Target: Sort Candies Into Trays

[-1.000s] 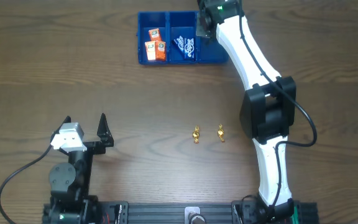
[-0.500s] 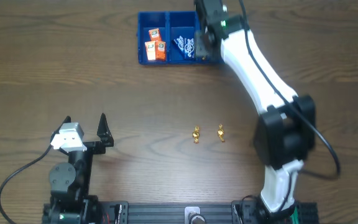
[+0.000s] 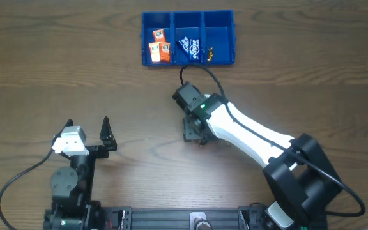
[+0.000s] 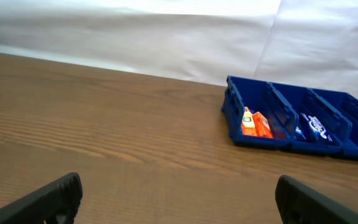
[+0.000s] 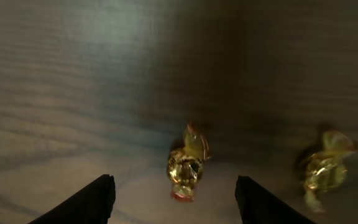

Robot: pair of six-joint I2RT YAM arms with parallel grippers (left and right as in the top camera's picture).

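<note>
Well, right gripper hangs released over one gold candy, second candy just beside; left gripper spread, blue tray well apart.

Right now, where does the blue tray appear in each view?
Top view: blue tray along the upper edge, middle.
Left wrist view: tray far across the table, near the white backdrop.
Right wrist view: faces two gold candies on the table instead.
Shared landmark: orange candies in its left compartment.

Crinkled, shiny gold foil wraps a candy on the matt wood-grain table; the tray is glossy plastic.
</note>
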